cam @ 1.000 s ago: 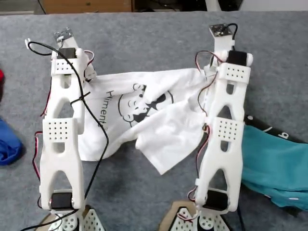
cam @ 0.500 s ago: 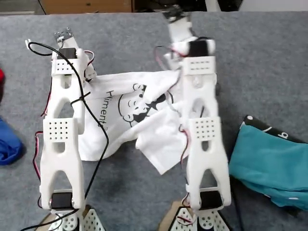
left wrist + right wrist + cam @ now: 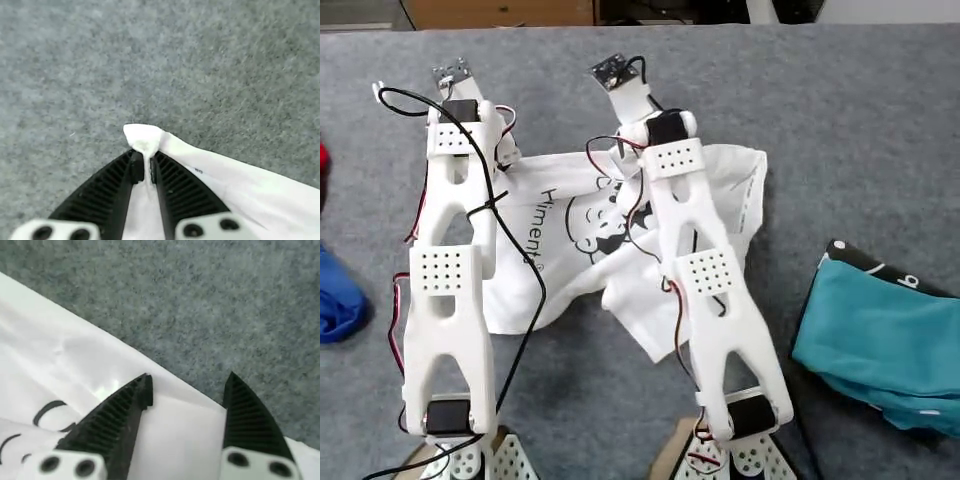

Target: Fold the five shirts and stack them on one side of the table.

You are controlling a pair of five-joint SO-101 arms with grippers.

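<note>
The white cotton T-shirt with a black cartoon print (image 3: 560, 285) lies in the middle of the grey felt-covered table (image 3: 880, 120). It is spread only loosely, with one flap doubled over itself on the side nearest the arm bases, so I judge the fold barely begun. The left gripper (image 3: 144, 162) is clenched on a far corner of this shirt. Its two black ribbed jaws meet on a small pinch of white cloth that peeks out past their tips, low against the felt. That grip looks meant to anchor the corner so the fabric can be pulled taut or carried over. The right gripper (image 3: 189, 382) is released, its jaws partly open and poised over the shirt's far hem where white cloth meets grey felt. It seems lined up to take a second hold on that edge. In the high view the right arm (image 3: 705, 270) slants across the print, while the left arm (image 3: 445, 280) runs straight along the shirt's left side. A folded teal shirt (image 3: 880, 340) lies flat well apart to the right, on top of something black that may be another garment. A bunched blue shirt (image 3: 335, 295) waits at the left edge. The blue one is not folded, and the stack is only begun, so most of the task remains.
</note>
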